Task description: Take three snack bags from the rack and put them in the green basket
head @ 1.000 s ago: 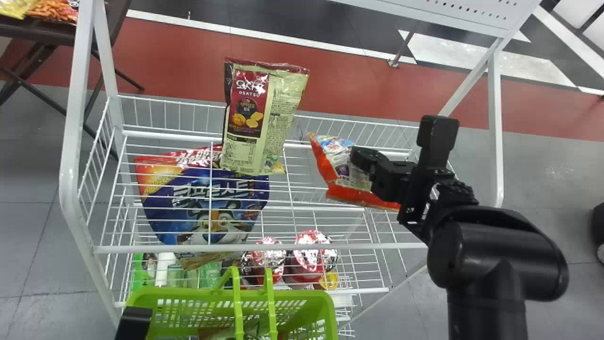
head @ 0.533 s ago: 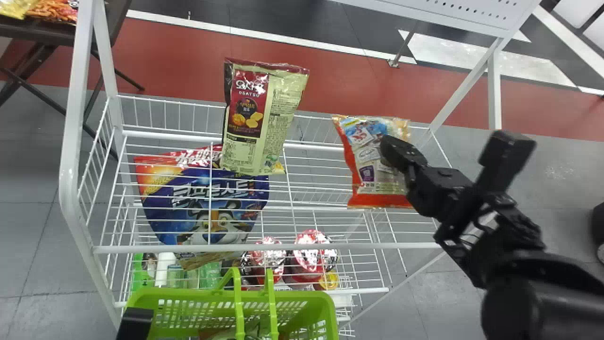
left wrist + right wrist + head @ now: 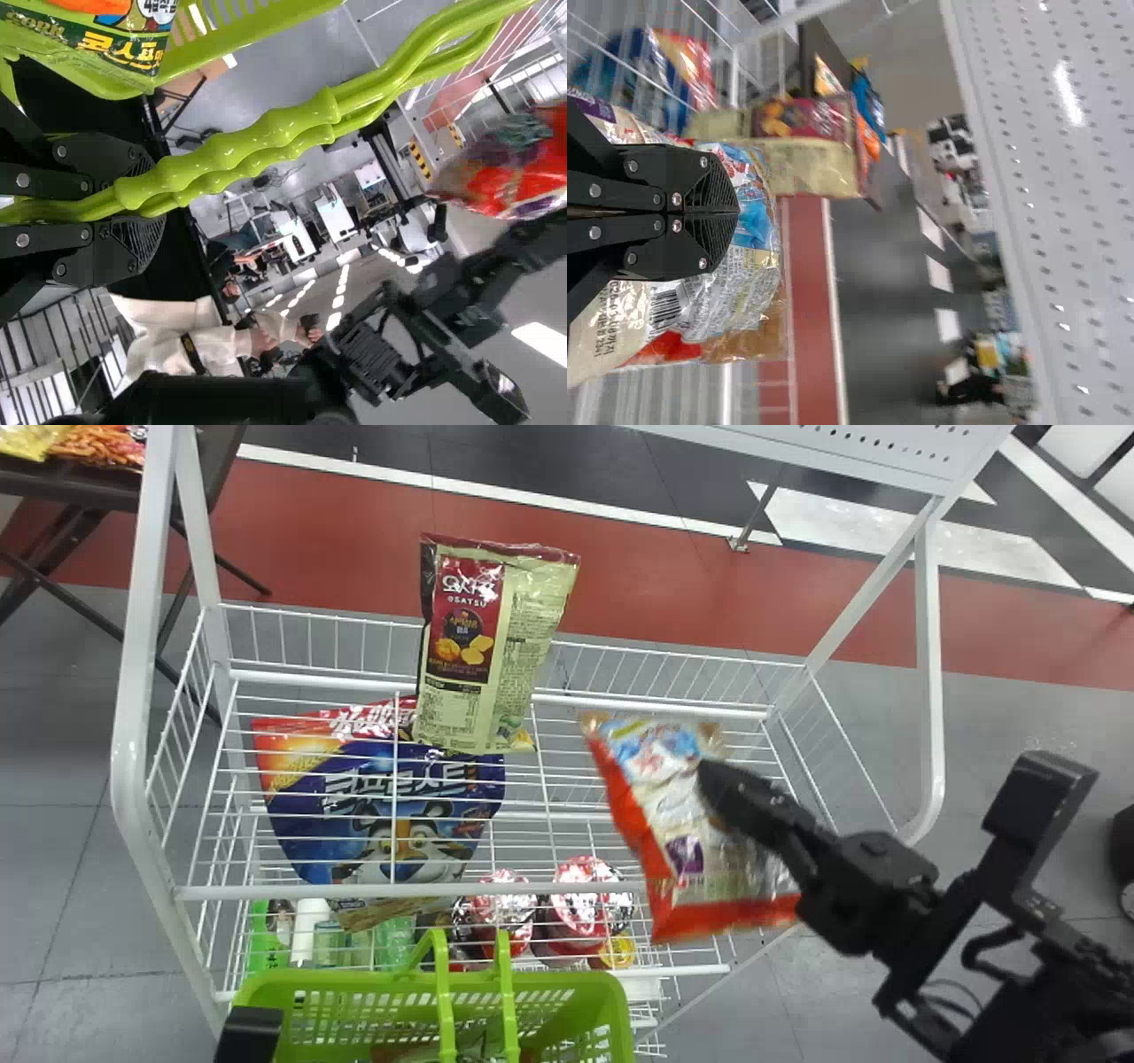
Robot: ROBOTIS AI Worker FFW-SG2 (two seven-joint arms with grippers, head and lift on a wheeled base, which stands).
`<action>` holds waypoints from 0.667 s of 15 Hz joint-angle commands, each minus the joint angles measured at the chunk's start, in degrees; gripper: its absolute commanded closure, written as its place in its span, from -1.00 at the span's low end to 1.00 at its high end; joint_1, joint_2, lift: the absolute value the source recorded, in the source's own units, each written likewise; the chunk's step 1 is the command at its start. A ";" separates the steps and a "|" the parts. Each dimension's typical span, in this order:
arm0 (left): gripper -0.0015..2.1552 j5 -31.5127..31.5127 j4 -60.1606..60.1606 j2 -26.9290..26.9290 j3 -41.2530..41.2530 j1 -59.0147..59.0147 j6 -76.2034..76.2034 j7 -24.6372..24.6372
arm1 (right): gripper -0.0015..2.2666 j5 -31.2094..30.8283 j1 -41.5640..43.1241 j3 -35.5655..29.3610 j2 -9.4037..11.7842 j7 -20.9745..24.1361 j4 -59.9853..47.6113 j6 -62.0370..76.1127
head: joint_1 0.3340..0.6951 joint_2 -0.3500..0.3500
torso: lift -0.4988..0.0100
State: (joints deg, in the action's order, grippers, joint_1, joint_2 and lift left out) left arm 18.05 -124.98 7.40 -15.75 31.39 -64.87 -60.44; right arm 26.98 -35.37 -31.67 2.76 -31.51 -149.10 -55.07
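My right gripper [image 3: 718, 779] holds an orange and white snack bag [image 3: 656, 779] over the right part of the rack [image 3: 771, 713]. In the right wrist view the gripper [image 3: 737, 211] is closed on that bag [image 3: 744, 301]. A cream and maroon snack bag [image 3: 487, 646] stands on the rack, and a blue and red bag [image 3: 381, 806] is to its left. The green basket [image 3: 611, 992] is at the rack's front. At the bottom left edge is my left gripper arm [image 3: 248, 1036]; in the left wrist view its gripper [image 3: 133, 204] is shut on the basket handles [image 3: 248, 146]. A bag [image 3: 97, 49] lies in the basket.
Red-topped packages [image 3: 580, 908] and bottles [image 3: 310, 930] stand below the wire shelf. White posts [image 3: 133, 691] frame the rack, with a perforated panel [image 3: 868, 447] above. A dark table [image 3: 80, 491] with snacks is at the far left.
The right gripper and the orange and white bag first moved right, then back left and toward the basket's side of the rack. The left arm and basket have stayed almost still.
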 commanded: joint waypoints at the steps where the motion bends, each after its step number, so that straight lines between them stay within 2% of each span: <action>1: 0.31 0.67 -0.17 -0.02 1.33 -0.01 -0.13 -0.21 | 0.96 2.29 -0.75 -1.64 0.49 -2.07 -1.81 -13.44 | 1.00 -1.00 | 0.93; 3: 0.31 0.85 -0.17 -0.02 1.42 -0.01 0.05 -0.21 | 0.96 2.91 -2.15 -1.82 1.28 -3.39 -3.57 -22.41 | 1.00 -1.00 | 0.93; 6: 0.31 1.02 -0.79 -0.02 1.60 0.26 0.05 -0.47 | 0.96 4.75 -4.35 -0.59 3.92 -5.50 -5.32 -35.01 | 1.00 -1.00 | 0.93; 10: 0.31 1.11 -0.88 -0.02 1.33 0.34 0.23 -0.47 | 0.96 2.56 -6.99 6.62 6.38 -5.41 -3.39 -33.48 | 1.00 -1.00 | 0.93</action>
State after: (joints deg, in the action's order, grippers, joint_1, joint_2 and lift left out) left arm 19.16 -125.84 7.38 -14.28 31.73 -64.63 -60.93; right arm 30.12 -41.90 -27.46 8.51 -36.91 -153.46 -89.41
